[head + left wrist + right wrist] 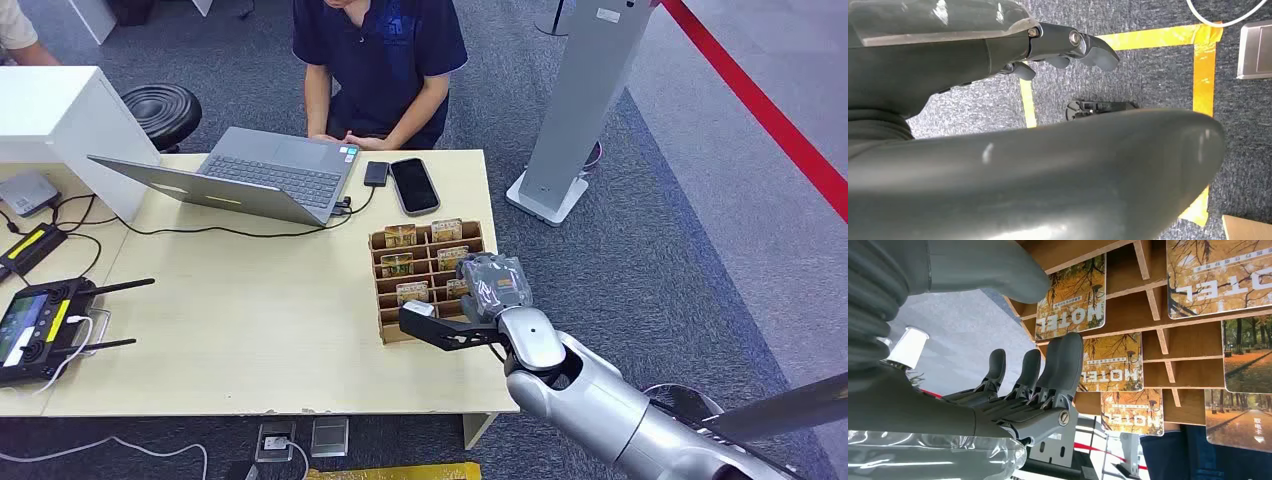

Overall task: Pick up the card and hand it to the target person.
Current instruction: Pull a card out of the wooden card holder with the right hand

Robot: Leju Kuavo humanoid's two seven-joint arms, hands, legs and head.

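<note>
Cardboard slotted rack [384, 262] stands its autumn-print hotel cards [1071, 299] upright for pinching. Your right hand [1033, 375] hovers beside them, fingers [1066, 357] extended, holding nothing; left hand [1068, 47] hangs low, fingers open.

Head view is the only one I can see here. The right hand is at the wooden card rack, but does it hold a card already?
Observer: Not yet. In the right wrist view the right hand has its fingers straight and apart, with nothing between them, next to a HOTEL card in the card rack.
Operator: What is printed on the cards?
Observer: The word HOTEL over autumn trees; the cards at the other side show a tree-lined path.
Operator: And where is the left hand?
Observer: The left wrist view shows the left hand hanging above grey carpet with yellow tape, holding nothing.
</note>
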